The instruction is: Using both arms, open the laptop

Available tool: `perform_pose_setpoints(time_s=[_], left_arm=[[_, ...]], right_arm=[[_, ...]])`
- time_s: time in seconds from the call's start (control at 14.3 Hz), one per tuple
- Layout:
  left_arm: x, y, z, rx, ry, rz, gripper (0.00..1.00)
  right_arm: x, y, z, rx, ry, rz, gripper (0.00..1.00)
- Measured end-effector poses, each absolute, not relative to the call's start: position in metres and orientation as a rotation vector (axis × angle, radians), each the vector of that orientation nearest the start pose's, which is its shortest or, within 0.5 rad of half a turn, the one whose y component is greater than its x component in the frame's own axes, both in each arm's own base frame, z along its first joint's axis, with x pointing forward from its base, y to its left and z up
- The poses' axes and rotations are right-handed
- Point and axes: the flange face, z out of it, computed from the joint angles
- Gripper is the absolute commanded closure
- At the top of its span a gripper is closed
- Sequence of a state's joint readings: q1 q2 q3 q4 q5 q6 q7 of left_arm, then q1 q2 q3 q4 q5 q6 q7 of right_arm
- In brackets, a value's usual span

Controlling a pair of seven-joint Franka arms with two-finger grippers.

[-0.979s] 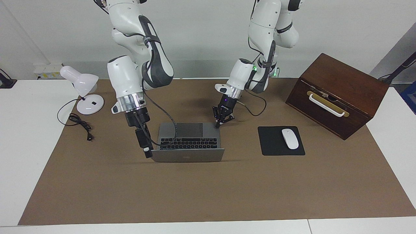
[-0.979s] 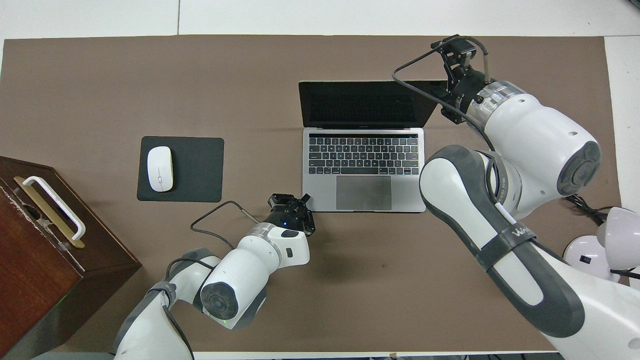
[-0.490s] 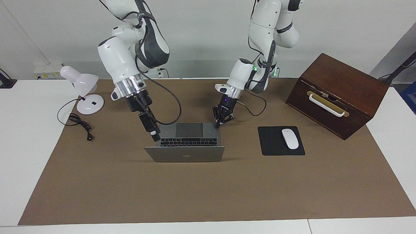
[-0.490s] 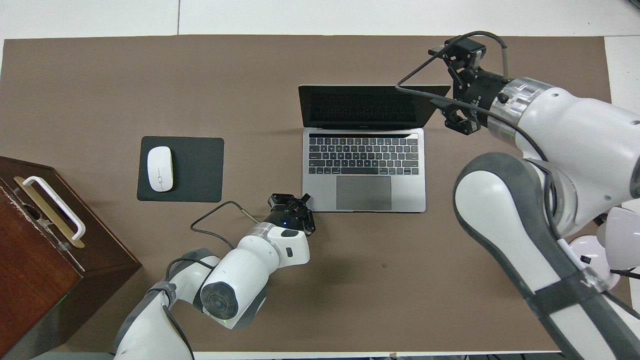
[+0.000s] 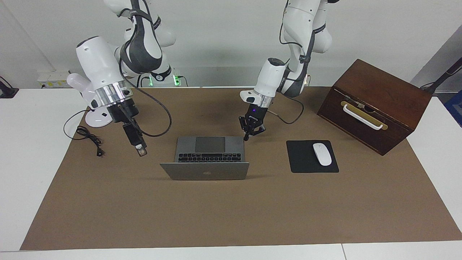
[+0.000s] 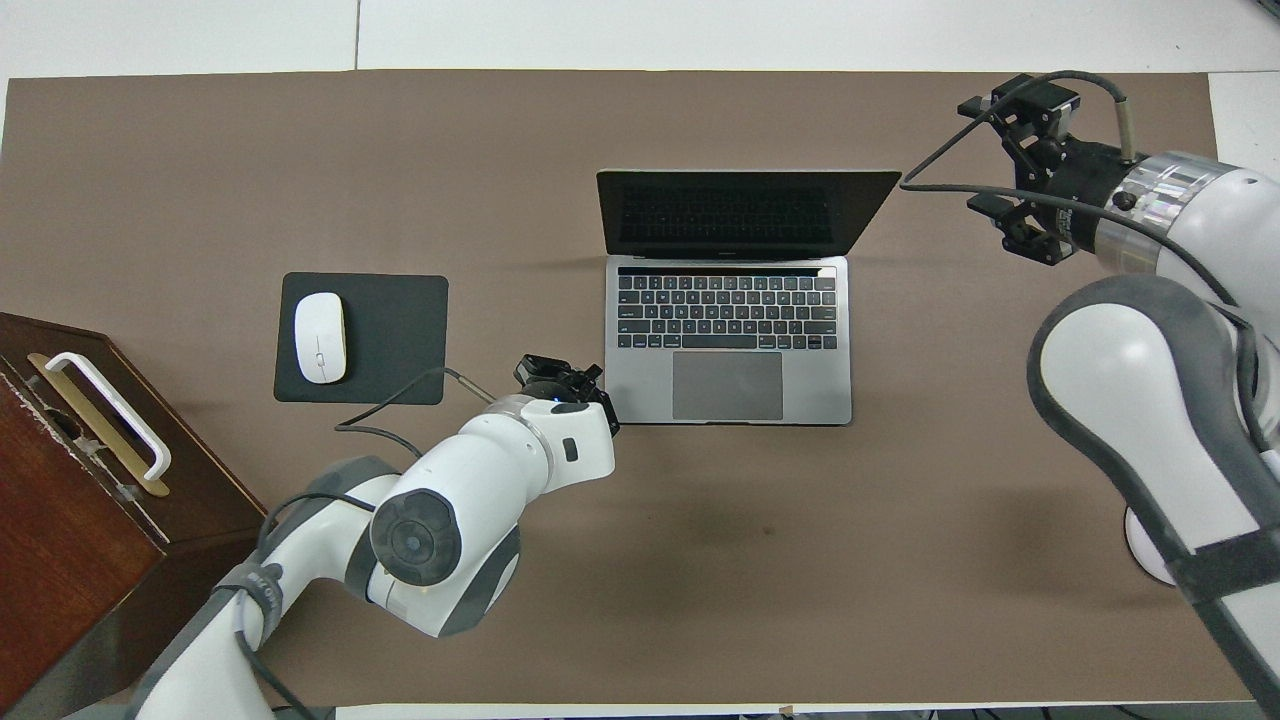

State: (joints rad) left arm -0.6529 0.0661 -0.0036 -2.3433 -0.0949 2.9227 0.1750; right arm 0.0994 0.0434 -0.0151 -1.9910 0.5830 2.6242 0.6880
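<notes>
I judge the laptop (image 5: 209, 159) open; left gripper (image 5: 247, 136) and right gripper (image 5: 141, 151) are clear, right fingers open, left fingers perhaps closed—cannot tell. Next: withdraw both.

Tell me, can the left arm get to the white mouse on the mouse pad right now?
Probably yes: the left gripper hangs by the laptop corner, and nothing stands between it and the mouse on the mouse pad.

Brown mat (image 5: 231, 216) covers white table (image 5: 21, 162). White mouse (image 5: 322, 154) on black mouse pad (image 5: 303, 162), toward left arm's end. Wooden box (image 5: 375, 104) with white handle (image 5: 362, 117) beside it. White desk lamp (image 5: 90, 97) and its black cord (image 5: 88, 139) toward right arm's end.
</notes>
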Motion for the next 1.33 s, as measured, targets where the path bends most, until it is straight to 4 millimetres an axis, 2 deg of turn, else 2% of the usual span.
perform_pose_setpoints(time_s=[0.14,0.21,0.28,0.35,0.42,0.49,0.63,0.77,0.98,1.19,1.33], left_arm=[[0.450,-0.319,0.403,-3.015,1.135,-0.694,1.00],[0.454,-0.311,0.419,-3.028,1.114,-0.645,0.94],[0.459,-0.300,0.433,-3.040,1.088,-0.597,0.83],[0.464,-0.289,0.446,-3.053,1.059,-0.549,0.65],[0.470,-0.277,0.459,-3.066,1.026,-0.497,0.23],[0.476,-0.264,0.472,-3.079,0.990,-0.451,0.00],[0.491,-0.237,0.499,-3.102,0.912,-0.398,0.00],[0.506,-0.202,0.524,-3.123,0.808,-0.405,0.00],[0.515,-0.147,0.544,-3.151,0.652,-0.390,0.00],[0.520,-0.091,0.564,-3.167,0.486,-0.406,0.00],[0.521,-0.059,0.577,-3.184,0.361,-0.378,0.00]], right_arm=[[0.602,0.016,0.499,-2.290,1.101,-0.447,0.00],[0.598,0.001,0.499,-2.351,1.025,-0.430,0.00],[0.594,-0.016,0.499,-2.411,0.943,-0.413,0.00],[0.588,-0.034,0.500,-2.476,0.858,-0.401,0.00],[0.581,-0.050,0.504,-2.552,0.776,-0.388,0.00],[0.573,-0.062,0.510,-2.631,0.709,-0.370,0.00],[0.556,-0.076,0.531,-2.762,0.612,-0.325,0.00],[0.536,-0.079,0.561,-2.879,0.512,-0.288,0.00],[0.502,-0.077,0.598,-3.039,0.327,-0.205,0.00],[0.466,-0.062,0.617,-3.088,0.214,-0.040,0.00],[0.451,-0.039,0.627,-3.100,0.150,0.011,0.00]])
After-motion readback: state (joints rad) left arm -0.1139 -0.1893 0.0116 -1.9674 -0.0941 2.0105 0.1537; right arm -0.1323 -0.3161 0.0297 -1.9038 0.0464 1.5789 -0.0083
